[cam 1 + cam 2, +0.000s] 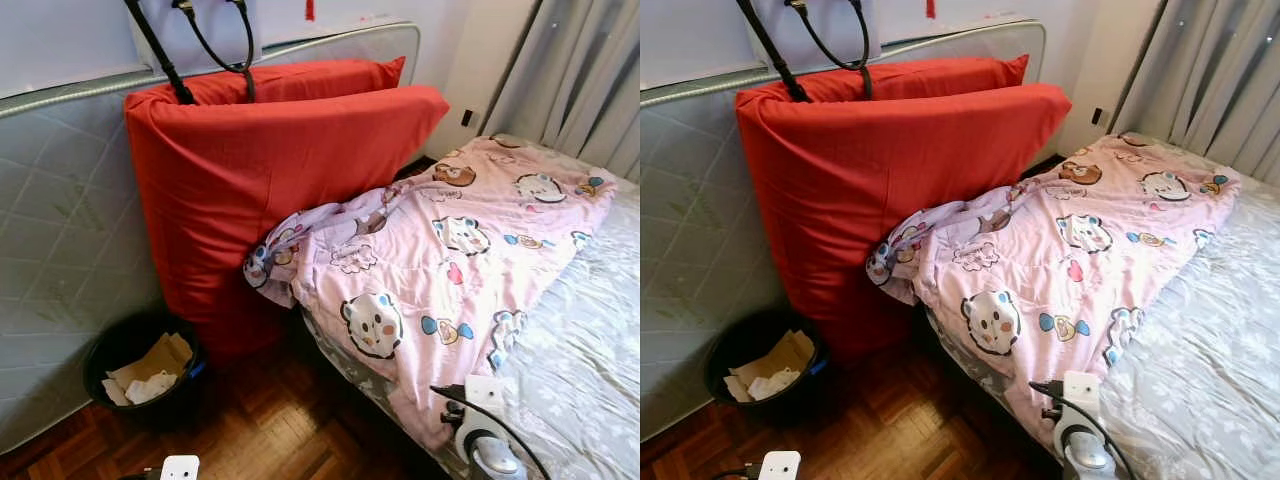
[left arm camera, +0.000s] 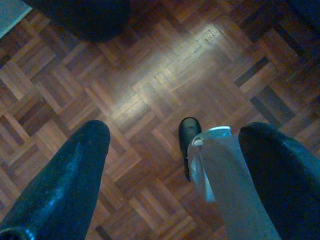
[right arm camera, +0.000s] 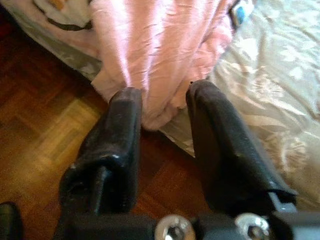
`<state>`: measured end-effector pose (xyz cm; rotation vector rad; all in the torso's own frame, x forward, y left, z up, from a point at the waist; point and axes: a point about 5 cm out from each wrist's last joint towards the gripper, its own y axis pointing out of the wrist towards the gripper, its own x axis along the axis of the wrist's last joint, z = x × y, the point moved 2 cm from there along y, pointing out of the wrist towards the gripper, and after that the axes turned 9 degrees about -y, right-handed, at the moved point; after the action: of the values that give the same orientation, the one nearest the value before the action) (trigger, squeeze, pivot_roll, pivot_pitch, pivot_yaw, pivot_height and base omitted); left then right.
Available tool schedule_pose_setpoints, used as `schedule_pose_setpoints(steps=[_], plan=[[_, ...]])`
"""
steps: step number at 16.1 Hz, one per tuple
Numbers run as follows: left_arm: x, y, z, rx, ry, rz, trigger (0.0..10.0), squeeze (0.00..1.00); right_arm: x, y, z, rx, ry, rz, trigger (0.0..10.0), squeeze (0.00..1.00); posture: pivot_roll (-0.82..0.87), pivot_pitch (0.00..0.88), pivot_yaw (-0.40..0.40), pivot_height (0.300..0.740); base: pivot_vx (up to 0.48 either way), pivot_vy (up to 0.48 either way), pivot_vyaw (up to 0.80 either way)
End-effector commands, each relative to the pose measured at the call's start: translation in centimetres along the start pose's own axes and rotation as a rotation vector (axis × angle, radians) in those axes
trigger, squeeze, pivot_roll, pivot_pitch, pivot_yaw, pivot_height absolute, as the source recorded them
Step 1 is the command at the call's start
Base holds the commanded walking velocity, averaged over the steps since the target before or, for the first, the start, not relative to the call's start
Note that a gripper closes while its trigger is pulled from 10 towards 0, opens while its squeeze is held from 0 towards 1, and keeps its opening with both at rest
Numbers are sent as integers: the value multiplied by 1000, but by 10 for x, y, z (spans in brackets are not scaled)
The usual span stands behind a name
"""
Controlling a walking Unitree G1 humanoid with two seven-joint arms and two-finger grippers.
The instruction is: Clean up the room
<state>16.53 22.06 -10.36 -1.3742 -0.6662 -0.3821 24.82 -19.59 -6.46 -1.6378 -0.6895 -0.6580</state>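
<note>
A pink cartoon-print quilt [image 1: 440, 270] lies rumpled across a bed [image 1: 590, 370] with a grey flowered sheet, its long axis running from the far corner by the curtains [image 1: 580, 80] down toward the robot, one bunched end spilling over the bed's near-left edge against two red cushions [image 1: 270, 170] that lean on an upright grey mattress [image 1: 60, 230]. On the parquet floor [image 1: 280, 430] at the foot of the cushions stands a black bin [image 1: 140, 370] with crumpled paper in it. The right claw [image 3: 162, 112] hangs just before the quilt's hanging hem at the bedside, its two black fingers [image 3: 122, 125] parted with nothing between them; the pink fabric drapes straight ahead of the gap, close but apart from the pads as far as the wrist view shows. The left claw [image 2: 175, 155] points down at bare parquet with its fingers spread and empty, well apart from the bed, a grey leg and dark foot [image 2: 189, 137] of the robot between them. Judged from this, the right arm is plainly the nearer one for tidying the quilt: the hem lies directly forward of it, so a short reach should bring the fingers around the edge, while the bulk of the quilt stretches away up and to the right.
</note>
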Motion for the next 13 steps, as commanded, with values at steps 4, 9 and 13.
schedule_pose_setpoints(steps=[4,9,13], plan=[[-4,0,-2,-5,4,34,10000,0,-33,-9,6,54,-49,93,10000,0,20,0,-78,740,0,0,0],[-1,2,-6,-14,10,36,10000,0,-77,-25,10,97,-51,247,10000,0,8,0,-68,740,0,0,0],[-3,2,-11,-19,-61,51,10000,0,-87,-29,13,141,-167,277,10000,0,12,0,-67,740,0,0,200]])
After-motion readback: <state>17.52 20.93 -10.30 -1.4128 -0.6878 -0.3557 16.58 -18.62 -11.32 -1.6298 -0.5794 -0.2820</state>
